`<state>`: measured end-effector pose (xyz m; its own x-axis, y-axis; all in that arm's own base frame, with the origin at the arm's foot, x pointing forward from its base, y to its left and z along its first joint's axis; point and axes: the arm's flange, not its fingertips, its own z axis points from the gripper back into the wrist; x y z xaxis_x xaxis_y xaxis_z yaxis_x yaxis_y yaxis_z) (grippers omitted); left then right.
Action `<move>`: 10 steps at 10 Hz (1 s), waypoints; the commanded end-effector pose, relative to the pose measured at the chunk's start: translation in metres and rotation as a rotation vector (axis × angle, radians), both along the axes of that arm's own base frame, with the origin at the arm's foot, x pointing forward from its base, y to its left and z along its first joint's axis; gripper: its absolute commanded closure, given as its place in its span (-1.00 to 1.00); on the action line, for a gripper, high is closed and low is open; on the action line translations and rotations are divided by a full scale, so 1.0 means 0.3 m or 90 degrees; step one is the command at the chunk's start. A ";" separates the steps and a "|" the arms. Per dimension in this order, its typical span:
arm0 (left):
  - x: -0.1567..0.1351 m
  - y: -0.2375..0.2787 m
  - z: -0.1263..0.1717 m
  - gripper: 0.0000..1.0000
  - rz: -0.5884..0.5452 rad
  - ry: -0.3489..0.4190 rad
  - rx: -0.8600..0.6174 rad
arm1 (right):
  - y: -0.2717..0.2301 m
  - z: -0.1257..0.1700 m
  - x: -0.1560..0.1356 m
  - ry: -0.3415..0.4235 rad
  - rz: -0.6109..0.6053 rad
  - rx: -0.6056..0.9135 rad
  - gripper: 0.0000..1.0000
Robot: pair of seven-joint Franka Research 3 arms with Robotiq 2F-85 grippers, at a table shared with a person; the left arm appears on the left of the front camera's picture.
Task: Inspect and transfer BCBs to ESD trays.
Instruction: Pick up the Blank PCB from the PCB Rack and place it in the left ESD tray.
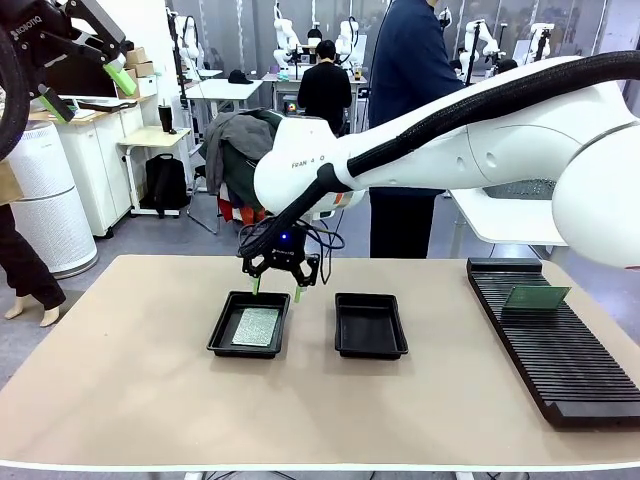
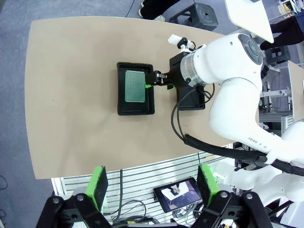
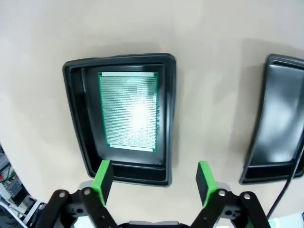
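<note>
- Right gripper (image 1: 277,290), seen from the front, hangs with fingers apart and empty just above the far rim of the left ESD tray (image 1: 222,342). A BCB (image 1: 256,326) lies flat on that tray's floor. The second ESD tray (image 1: 342,345) beside it holds nothing, and another BCB (image 1: 536,296) stands in the slotted rack (image 1: 560,370). The left gripper (image 1: 90,92) is raised well clear at upper left, also spread and empty.
- From the left wrist, we look down between the left gripper's (image 2: 152,172) parted fingers at the table (image 2: 71,118). It is bare around the left ESD tray (image 2: 121,107), with open room on every side except where the right gripper (image 2: 151,81) and its arm cross.
- From the right wrist, the right gripper (image 3: 154,172) has its left finger above the near wall of the left ESD tray (image 3: 71,118), with the BCB (image 3: 129,109) just beyond. The chief risk, we judge, is a fingertip catching that flared rim in a sideways move and dragging the tray. A strip of bare table separates it from the second ESD tray (image 3: 280,118), so straight up looks safest.
</note>
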<state>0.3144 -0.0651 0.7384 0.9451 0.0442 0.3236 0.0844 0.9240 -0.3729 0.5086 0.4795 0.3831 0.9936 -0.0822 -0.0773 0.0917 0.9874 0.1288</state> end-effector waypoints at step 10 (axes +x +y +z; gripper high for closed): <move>0.000 0.001 -0.005 -1.00 -0.004 0.001 -0.006 | 0.007 0.063 -0.023 -0.009 0.021 -0.048 -1.00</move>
